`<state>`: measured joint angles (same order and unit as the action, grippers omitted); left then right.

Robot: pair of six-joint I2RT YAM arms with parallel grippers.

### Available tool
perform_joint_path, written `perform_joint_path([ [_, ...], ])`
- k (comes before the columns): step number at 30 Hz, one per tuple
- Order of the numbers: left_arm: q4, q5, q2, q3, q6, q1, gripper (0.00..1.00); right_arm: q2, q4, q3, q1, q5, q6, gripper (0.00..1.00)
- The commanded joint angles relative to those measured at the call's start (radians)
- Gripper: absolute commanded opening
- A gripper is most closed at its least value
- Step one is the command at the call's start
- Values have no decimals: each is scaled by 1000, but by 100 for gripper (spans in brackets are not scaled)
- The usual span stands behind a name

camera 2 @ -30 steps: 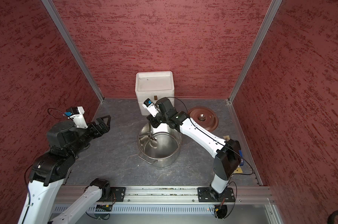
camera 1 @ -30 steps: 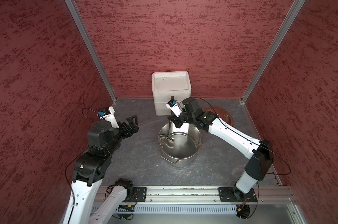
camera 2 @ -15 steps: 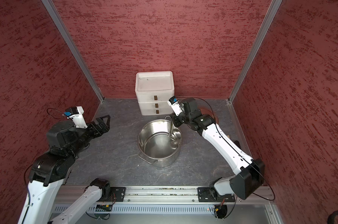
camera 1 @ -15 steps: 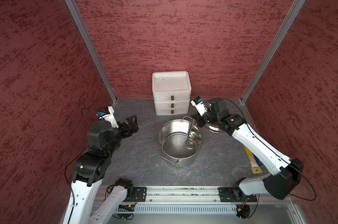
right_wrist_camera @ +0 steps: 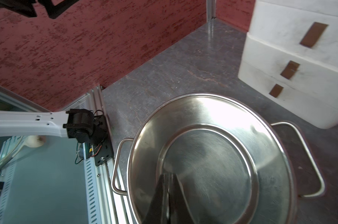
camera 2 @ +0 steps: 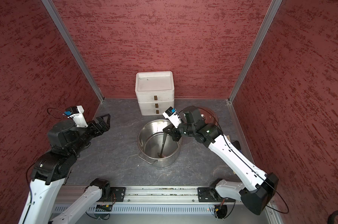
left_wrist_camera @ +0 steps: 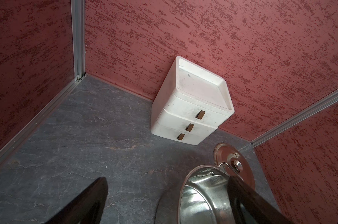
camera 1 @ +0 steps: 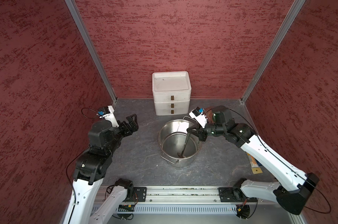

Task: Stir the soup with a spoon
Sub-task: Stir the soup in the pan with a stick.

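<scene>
A steel pot (camera 1: 165, 127) (camera 2: 147, 131) stands mid-table. Its inside shows bare steel in the right wrist view, and no soup is in view. My right gripper (camera 1: 189, 131) (camera 2: 165, 131) hangs over the pot's right rim, shut on the top of the handle of the dark spoon (camera 1: 186, 143) (camera 2: 162, 144). The spoon slants down, and its bowl rests on the pot's bottom near the front wall. In the right wrist view the closed right gripper (right_wrist_camera: 167, 176) hides the spoon. My left gripper (camera 1: 132, 121) (camera 2: 104, 121) (left_wrist_camera: 167, 180) is open and empty, raised left of the pot (left_wrist_camera: 199, 194).
A white three-drawer box (camera 1: 171, 100) stands against the back wall. The pot's lid (camera 2: 208, 116) (left_wrist_camera: 234, 161) lies behind my right arm. Flat items (camera 1: 254, 163) lie by the right wall. A metal rail (camera 1: 179, 191) runs along the table's front edge.
My right gripper has carried the spoon from the pot's left side round by the far right rim; the spoon's bowl now sits near the front wall. The left arm has not moved.
</scene>
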<state>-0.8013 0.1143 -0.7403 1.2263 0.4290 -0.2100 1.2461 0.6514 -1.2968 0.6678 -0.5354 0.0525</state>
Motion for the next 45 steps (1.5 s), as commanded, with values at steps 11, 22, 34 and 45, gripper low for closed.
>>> perform_joint_path([
  [11, -25, 38, 57, -13, 6, 6, 100, 317, -105, -297, 136, 95, 80, 0],
  [22, -27, 49, 57, 0, -12, 6, 100, 492, -160, -489, 68, 265, 178, 0],
  [34, -31, 59, 45, 18, -42, 5, 100, 275, -78, -263, -133, 314, 216, 0],
  [45, -10, 19, 14, 27, -41, 6, 100, -67, 90, 26, -143, 92, 177, 0],
])
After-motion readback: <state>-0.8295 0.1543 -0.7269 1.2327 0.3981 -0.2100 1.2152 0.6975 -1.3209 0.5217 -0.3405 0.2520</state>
